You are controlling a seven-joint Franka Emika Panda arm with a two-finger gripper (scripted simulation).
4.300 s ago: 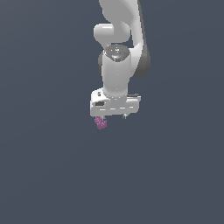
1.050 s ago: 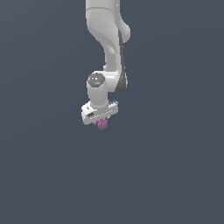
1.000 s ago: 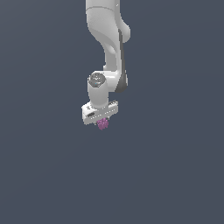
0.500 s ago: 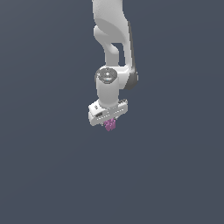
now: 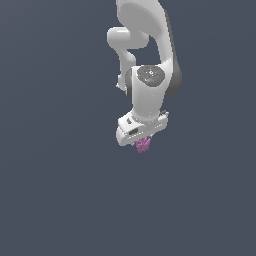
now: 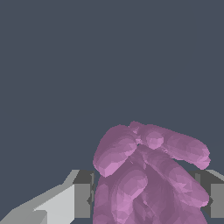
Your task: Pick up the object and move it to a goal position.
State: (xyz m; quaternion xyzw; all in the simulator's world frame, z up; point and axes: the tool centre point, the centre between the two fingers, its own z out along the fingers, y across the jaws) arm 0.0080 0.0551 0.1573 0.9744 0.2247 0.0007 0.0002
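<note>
The pink-purple knobbly object [image 5: 143, 145] hangs just under my white gripper [image 5: 142, 142], near the middle of the exterior view. My gripper is shut on it and holds it in the air. In the wrist view the object [image 6: 148, 175] fills the space between my two fingers [image 6: 83, 194], which press on it from both sides. The fingertips are hidden behind the hand in the exterior view.
The white arm [image 5: 150, 60] rises from the gripper to the top of the exterior view. All around is a plain dark grey background with no other objects or edges showing.
The arm has moved toward the exterior view's right and turned at the wrist, with the object still held. The gripper has stayed shut on it.
</note>
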